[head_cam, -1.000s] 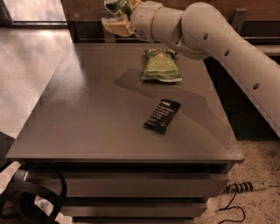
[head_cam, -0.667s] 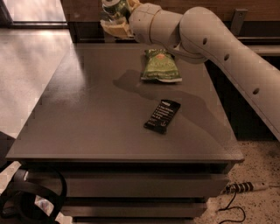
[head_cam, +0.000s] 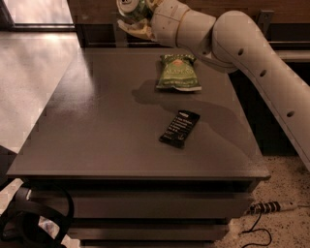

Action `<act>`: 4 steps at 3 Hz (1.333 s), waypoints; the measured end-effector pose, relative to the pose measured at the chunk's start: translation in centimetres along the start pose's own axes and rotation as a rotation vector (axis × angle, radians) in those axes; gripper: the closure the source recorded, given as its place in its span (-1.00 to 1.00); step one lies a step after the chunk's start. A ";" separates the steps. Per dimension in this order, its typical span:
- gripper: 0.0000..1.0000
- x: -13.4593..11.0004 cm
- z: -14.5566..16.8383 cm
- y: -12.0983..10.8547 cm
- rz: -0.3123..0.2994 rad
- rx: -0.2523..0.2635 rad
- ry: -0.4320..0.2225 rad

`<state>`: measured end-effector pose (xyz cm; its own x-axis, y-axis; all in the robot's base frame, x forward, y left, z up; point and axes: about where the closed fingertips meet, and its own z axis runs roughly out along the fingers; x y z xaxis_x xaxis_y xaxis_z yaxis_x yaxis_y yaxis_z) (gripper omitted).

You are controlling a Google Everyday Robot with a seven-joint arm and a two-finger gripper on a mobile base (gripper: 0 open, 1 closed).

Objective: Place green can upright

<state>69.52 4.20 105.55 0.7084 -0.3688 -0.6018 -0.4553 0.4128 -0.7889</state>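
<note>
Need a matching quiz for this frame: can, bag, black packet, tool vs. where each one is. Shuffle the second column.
1. green can
2. green snack bag
3. black packet
4. tool

a. flat near the middle of the table
b. top of the view, shut on the can
c. flat on the table's far part
d. held in the air, off the table

Pairs: 1-d, 2-c, 3-a, 4-b.
</note>
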 end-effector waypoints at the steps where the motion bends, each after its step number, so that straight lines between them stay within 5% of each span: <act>1: 1.00 -1.2 -0.7 -1.2 -0.227 -0.021 -0.043; 2: 1.00 -1.7 -1.1 -1.8 -0.413 -0.028 -0.038; 3: 1.00 -1.8 -1.0 -1.7 -0.445 -0.030 -0.039; 4: 1.00 -2.2 -0.8 -1.0 -0.561 -0.043 -0.023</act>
<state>68.00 3.88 107.56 0.8595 -0.5038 -0.0860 -0.0267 0.1238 -0.9920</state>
